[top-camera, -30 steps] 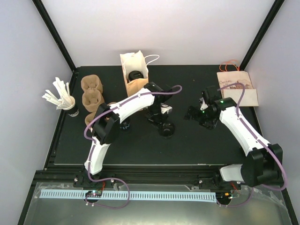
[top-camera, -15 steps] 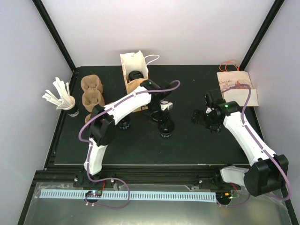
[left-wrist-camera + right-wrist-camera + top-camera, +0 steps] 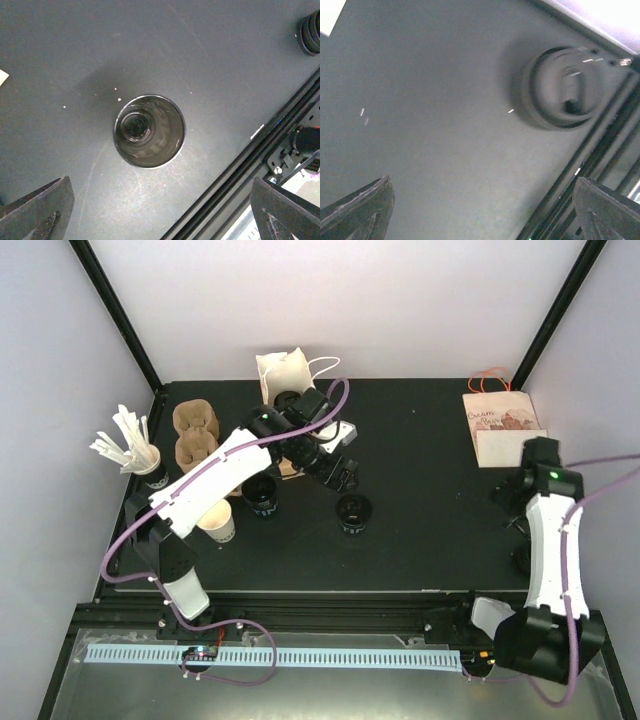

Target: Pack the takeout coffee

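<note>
Black cup; black mat; tan trays; white bag.

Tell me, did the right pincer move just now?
Yes. The right pincer swung right: it was left of the flat printed bag, and now it is just in front of it.

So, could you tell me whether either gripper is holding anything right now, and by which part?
Nothing is held: the left gripper and right gripper are open, empty.
</note>
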`<state>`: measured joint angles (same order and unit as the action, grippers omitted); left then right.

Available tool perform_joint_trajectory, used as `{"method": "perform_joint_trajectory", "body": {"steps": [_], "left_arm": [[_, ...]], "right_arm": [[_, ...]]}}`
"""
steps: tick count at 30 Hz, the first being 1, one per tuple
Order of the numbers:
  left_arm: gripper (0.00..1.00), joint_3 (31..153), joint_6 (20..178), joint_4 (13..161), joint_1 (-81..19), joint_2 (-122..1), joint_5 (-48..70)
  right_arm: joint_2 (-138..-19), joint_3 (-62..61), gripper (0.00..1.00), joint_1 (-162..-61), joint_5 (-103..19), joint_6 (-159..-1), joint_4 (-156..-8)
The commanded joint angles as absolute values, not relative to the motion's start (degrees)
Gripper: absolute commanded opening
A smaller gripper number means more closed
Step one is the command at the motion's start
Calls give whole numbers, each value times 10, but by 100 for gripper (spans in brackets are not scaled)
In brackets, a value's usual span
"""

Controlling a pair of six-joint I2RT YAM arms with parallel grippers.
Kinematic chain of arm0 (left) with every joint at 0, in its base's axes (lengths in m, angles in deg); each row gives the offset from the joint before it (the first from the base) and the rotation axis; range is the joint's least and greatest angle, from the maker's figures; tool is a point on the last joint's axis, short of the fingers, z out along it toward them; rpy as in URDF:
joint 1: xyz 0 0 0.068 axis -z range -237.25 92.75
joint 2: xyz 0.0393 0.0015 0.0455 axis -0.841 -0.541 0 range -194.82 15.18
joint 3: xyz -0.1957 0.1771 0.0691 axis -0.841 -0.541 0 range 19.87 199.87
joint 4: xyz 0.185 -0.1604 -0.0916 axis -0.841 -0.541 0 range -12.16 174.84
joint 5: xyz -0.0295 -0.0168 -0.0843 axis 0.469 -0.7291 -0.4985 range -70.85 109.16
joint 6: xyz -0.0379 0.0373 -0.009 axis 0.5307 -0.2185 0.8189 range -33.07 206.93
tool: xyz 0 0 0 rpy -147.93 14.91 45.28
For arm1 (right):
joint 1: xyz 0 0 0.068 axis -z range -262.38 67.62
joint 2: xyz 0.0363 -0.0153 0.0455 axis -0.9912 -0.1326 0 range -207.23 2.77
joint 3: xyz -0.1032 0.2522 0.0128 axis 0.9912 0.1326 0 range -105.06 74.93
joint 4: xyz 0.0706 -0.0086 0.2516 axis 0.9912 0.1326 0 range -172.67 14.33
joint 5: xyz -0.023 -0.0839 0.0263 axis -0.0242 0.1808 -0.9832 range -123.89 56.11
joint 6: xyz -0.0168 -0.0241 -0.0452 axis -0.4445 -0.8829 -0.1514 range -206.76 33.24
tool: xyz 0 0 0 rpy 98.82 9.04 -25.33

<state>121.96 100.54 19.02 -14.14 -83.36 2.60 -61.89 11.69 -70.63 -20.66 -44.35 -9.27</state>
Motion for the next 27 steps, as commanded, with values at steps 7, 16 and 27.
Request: {"method": "perform_joint_trajectory", "body": {"steps": [7,16,27], "left_arm": [[99,1161,984,261,-161,-785,-41],[99,1134,974,267,-162,-763,-53],[99,1105,986,284,-162,-746,-59]], "right_arm": [[-633,119,100,-497,-246,-394,-139],[-724,116,100,-418,-277,-416,-169],[-766,193,100,-346,-394,-532,-267]]}}
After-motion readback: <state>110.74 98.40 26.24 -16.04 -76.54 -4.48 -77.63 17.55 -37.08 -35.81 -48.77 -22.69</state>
